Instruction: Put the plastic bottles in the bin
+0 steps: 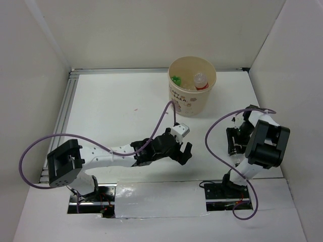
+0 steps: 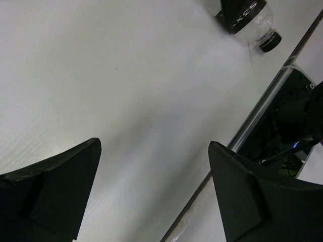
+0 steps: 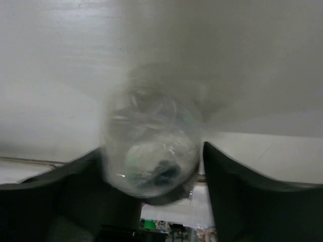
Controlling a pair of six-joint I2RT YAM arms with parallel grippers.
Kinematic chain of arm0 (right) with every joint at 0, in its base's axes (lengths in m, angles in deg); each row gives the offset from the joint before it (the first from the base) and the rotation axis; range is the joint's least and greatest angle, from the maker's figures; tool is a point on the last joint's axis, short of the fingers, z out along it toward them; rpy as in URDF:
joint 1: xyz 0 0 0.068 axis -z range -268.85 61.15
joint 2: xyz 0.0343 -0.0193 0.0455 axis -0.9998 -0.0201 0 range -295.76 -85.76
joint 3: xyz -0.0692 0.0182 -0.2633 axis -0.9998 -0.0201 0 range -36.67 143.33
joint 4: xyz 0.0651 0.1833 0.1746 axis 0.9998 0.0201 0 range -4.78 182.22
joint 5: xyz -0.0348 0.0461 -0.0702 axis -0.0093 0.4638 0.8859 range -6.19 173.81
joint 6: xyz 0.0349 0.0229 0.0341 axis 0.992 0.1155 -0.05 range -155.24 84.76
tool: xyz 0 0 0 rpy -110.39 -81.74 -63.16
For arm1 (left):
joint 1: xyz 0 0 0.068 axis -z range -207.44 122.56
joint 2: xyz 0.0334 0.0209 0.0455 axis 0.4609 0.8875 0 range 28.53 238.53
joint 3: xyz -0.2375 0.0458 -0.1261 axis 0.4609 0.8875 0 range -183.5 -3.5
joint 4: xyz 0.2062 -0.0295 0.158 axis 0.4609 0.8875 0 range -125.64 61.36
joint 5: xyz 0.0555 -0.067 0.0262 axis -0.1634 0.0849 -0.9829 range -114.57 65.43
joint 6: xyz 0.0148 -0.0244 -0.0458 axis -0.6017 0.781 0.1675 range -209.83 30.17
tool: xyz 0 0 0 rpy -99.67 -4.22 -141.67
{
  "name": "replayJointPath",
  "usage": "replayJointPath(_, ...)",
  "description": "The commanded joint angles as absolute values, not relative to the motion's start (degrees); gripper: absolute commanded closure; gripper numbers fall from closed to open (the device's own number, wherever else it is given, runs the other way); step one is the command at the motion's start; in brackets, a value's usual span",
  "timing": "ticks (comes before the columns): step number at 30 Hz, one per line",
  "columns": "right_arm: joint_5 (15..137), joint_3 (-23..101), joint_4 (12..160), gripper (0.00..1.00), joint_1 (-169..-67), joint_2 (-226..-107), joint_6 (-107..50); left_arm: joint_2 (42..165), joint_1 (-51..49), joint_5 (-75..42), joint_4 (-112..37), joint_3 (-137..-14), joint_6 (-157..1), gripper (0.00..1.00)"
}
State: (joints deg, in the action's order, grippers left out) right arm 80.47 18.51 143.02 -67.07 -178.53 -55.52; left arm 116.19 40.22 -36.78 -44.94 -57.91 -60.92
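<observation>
The right gripper's (image 3: 151, 161) two black fingers stood on either side of a clear, round-bodied plastic bottle (image 3: 150, 126), seen base-on and blurred. The bottle filled the gap from one finger to the other, but I could not tell whether the jaws were pressing it or only bracketing it. The left gripper (image 2: 154, 146) hung with its jaws spread wide and nothing between them, only bare tabletop beneath, on the arm-base side of the large round beige paper bin (image 1: 189, 105). The clear bottle sat low at the table, well apart from the bin, off to the bin's right and nearer the arm bases. Inside the bin lay a clear bottle with a red-and-white label (image 1: 201, 80) and, against the opposite side of the rim, a small green one (image 1: 175, 79). By my judgement the clear bottle would be very light and thin-walled. It would dent under a hard squeeze, and its smooth round side could slip or roll out from flat fingers. So the sound hold was across the middle of the body with a moderate squeeze, and the lift would need to clear the bin's rim. The flat white table (image 1: 116, 101) around the bin looked smooth and matte, with little to stop a rolling bottle. A ribbed metal rail (image 1: 68, 106) ran along the table's edge on the bin's left, and plain white walls (image 1: 151, 30) closed the space behind the bin and on both sides of it.
</observation>
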Motion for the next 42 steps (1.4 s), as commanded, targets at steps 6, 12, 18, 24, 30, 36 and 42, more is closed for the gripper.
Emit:
replayJointPath(6,74.25,24.05,144.45,0.74,-67.67,-181.82,-57.73,106.07,40.58,-40.92,-45.49,-52.11,-60.12,0.0)
replayJointPath(12,63.61,54.43,153.24,0.77,-68.54,-177.17,-66.26,96.31,40.58,-43.99,-43.47,-47.72,-59.06,0.0)
replayJointPath(18,49.55,78.27,139.57,0.77,-73.1,-176.38,-61.99,91.46,40.58,-46.36,-42.85,-44.82,-59.06,0.0)
replayJointPath(24,38.81,68.82,99.45,0.74,-79.34,-173.46,-45.48,88.83,40.58,-47.6,-43.38,-43.67,-58.54,0.0)
replayJointPath(30,38.73,79.95,95.33,0.69,-86.82,-187.69,-37.1,85.05,40.58,-48.74,-43.38,-41.12,-57.4,0.0)
replayJointPath(36,40.65,86.29,96.11,0.44,-89.72,-196.5,-35.41,82.5,40.58,-50.23,-42.76,-39.89,-57.39,0.0)
replayJointPath(42,40.13,84.27,100.85,0.01,-90.26,-195.18,-37.79,81.88,40.58,-50.85,-42.76,-39.36,-58.01,0.0)
